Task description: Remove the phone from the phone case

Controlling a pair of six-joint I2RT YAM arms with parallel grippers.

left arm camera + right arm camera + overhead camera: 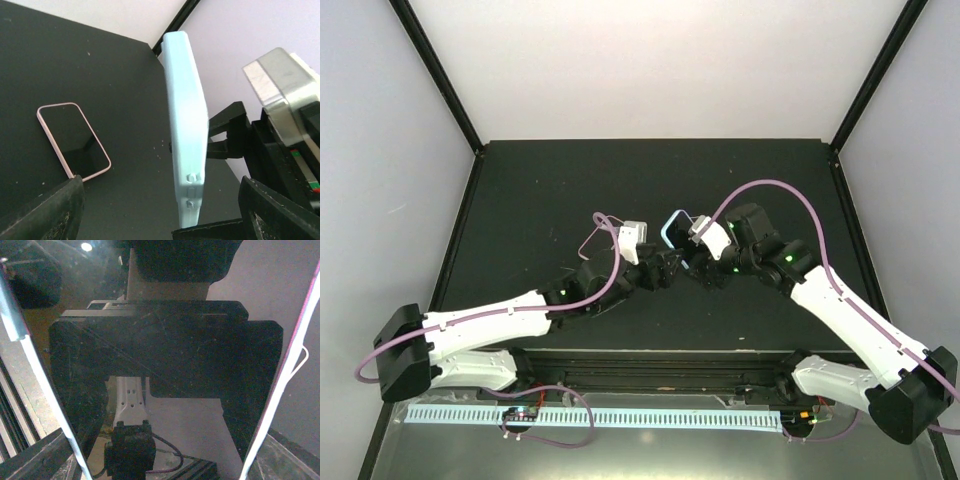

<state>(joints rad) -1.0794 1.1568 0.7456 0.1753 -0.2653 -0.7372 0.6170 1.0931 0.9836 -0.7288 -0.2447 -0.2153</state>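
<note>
The light-blue phone case [187,125] stands on edge above the black table [540,190]. My right gripper [686,246] is shut across its width. In the right wrist view, a glossy dark face [165,355] framed by the case rim spans from finger to finger of that gripper [160,460]. I cannot tell whether this face is a screen. My left gripper [165,215] is open, with its fingers [45,210] wide on either side of the case's lower end and not touching it. A pink-rimmed phone [72,141] lies flat, screen up, on the table left of the case. It also shows in the top view [597,232].
The table has raised black edges and slanted black frame posts [435,70] at the back corners. Purple cables [775,190] loop over both arms. A pale perforated strip [590,415] runs along the near edge behind the arm bases.
</note>
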